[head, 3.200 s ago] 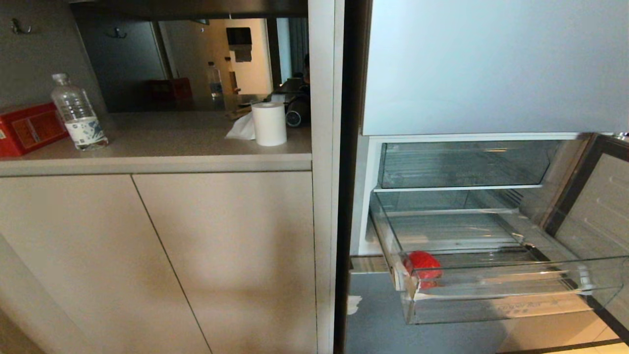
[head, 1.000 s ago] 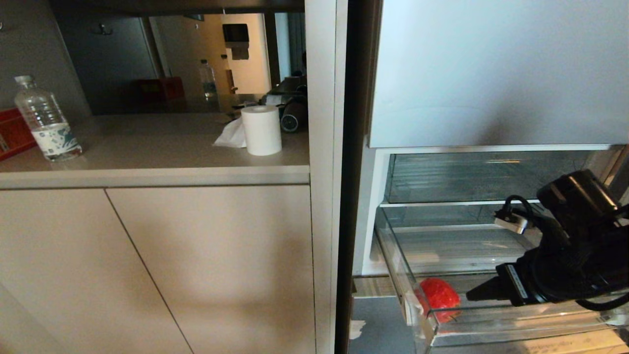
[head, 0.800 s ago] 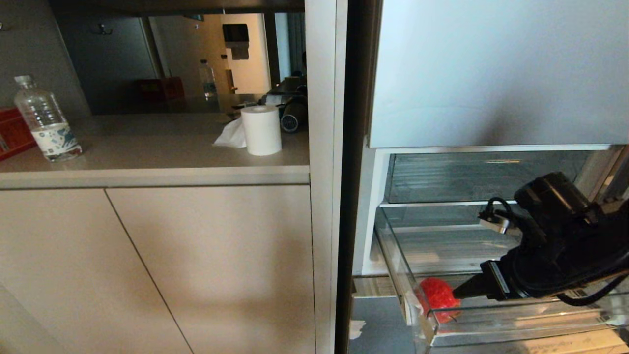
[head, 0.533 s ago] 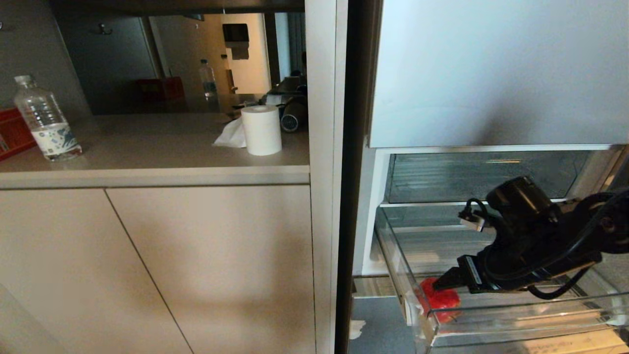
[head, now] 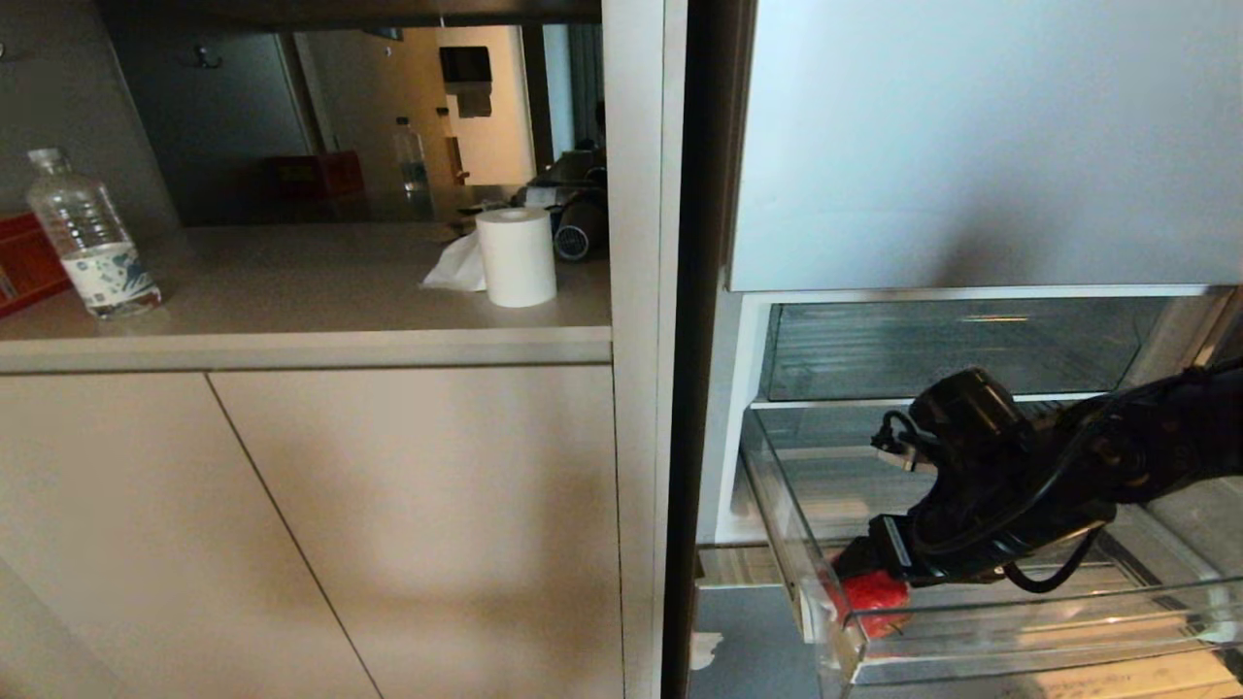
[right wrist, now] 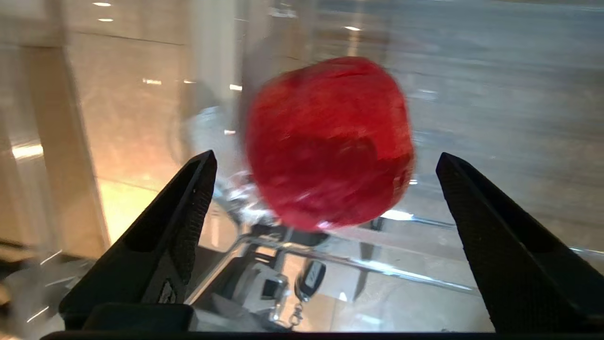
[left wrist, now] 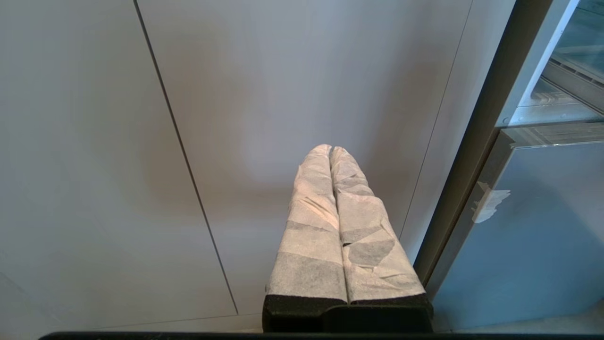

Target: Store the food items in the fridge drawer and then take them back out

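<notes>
Dim and soft-shadowed across the cabinet doors (head: 291,524) in the head view, warm and bright only in the mirror (head: 408,126), with ceiling-light glare streaking the fridge drawer (right wrist: 472,94) and motion blur smearing the red item (right wrist: 328,141)

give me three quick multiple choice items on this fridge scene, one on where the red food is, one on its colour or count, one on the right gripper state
1. Where is the red food item?
A. on the counter
B. in the fridge drawer
C. on the floor

2. How many red food items show?
A. one
B. two
C. three

3. The right gripper is
A. shut on the item
B. open
C. out of view

B: the red food item lies in the fridge drawer's left corner.
A: only one shows.
B: the right gripper has fingers spread either side, not touching it.
</notes>
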